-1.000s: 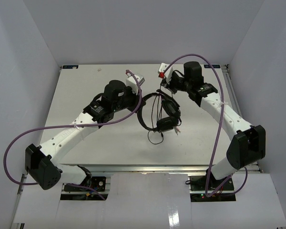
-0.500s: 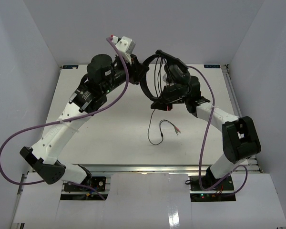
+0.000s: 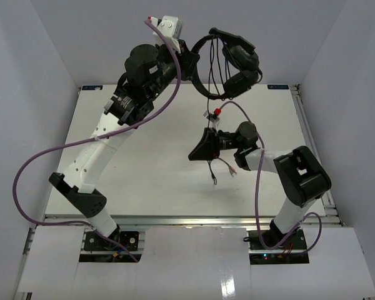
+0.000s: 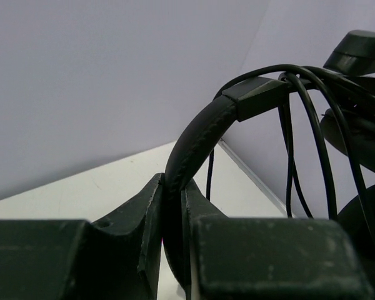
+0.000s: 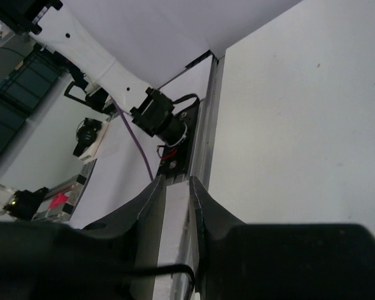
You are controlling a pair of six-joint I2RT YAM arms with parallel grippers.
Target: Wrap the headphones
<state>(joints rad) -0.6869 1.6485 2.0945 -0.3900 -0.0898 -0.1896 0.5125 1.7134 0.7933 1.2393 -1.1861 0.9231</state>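
Above the table's (image 3: 144, 169) far edge, top view: left claw (image 3: 190, 62) holds the headphones (image 3: 240, 59) aloft. The right claw (image 3: 195, 152) sits well above mid-table, with the cord (image 3: 214, 170) end just beside it. Left wrist: fingers clamped tight on the padded headband (image 4: 197, 137). Right wrist: fingers narrowly parted; the thin cord crosses near their base, contact unclear.

Field notes. I read the headphones (image 3: 240, 56) headband (image 4: 194, 140) as matt black leatherette with a stitched seam. Its slider (image 4: 256, 95) is hard, faintly glossy plastic. Cord (image 4: 290, 162) looks smooth and rubbery. Left fingers (image 4: 144, 231): dull dark plastic, scuffed, dusty. Counter (image 5: 300, 112): matt white, lightly speckled. Arm cable (image 3: 14, 190): smooth purple sheath.
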